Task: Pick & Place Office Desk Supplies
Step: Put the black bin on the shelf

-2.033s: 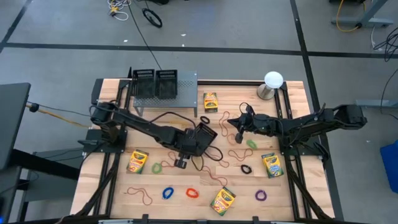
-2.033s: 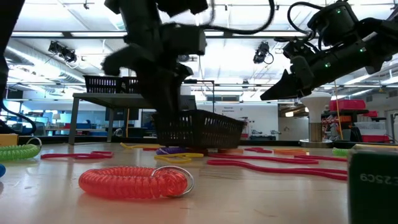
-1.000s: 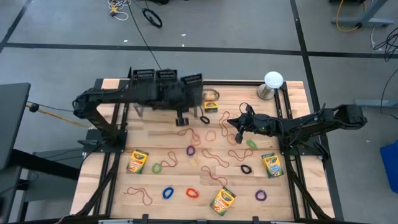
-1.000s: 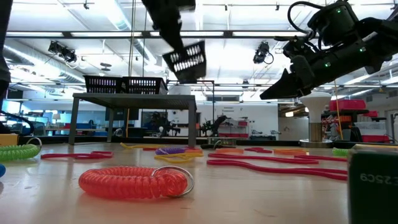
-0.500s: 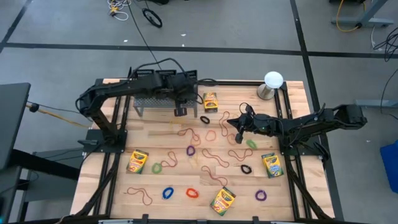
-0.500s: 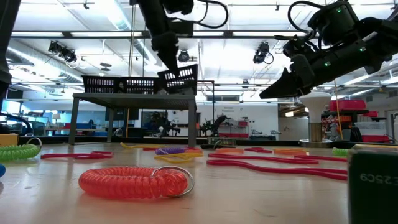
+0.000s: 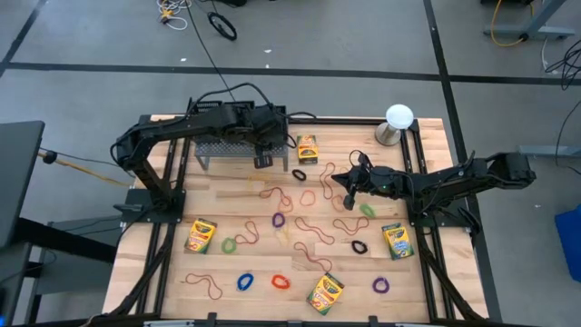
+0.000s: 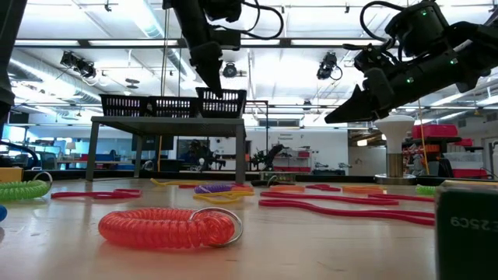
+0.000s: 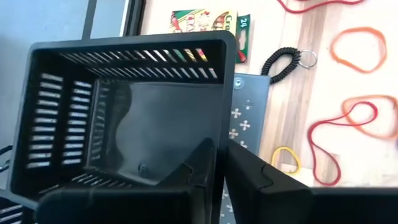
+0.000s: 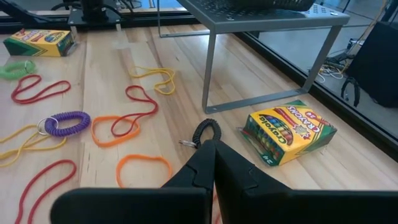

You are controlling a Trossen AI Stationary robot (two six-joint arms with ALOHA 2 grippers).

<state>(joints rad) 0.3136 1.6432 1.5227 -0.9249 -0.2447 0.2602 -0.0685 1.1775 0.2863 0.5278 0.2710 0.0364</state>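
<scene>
My left gripper [image 9: 221, 167] is at the far left of the table, shut on a black slatted basket [image 9: 124, 118]. The basket stands on a grey perforated metal shelf [image 7: 222, 147] beside two other black baskets [image 8: 152, 105]. My right gripper [image 10: 214, 163] hovers shut above the table's middle right and holds nothing. Rubber bands and coil loops lie scattered over the wood, among them a red coil [image 8: 167, 228] and a purple coil [image 7: 279, 220]. Yellow-and-green crayon boxes lie flat at the far middle [image 7: 308, 148], near left [image 7: 201, 235] and near right [image 7: 397, 242]. My left gripper has the basket's side wall [image 9: 222, 118] between its fingers, one finger [image 9: 199, 165] inside the basket and the other [image 9: 252, 174] outside. The fingers come slanting down from above. The basket stands upright and level with its bottom on the shelf.
A white ball on a metal base [image 7: 398, 118] stands at the far right corner. A fourth crayon box [image 7: 326, 292] lies near the front edge. The shelf's legs [image 10: 208, 62] stand on the wood near a black coil [image 10: 205, 132]. Black frame rails run along both table sides.
My left gripper has carried the basket toward the table's far side and up. The basket, a second ago lifted clear and tilted above the shelf's right end, now stands level on the shelf beside the other two. My right arm has kept still.
</scene>
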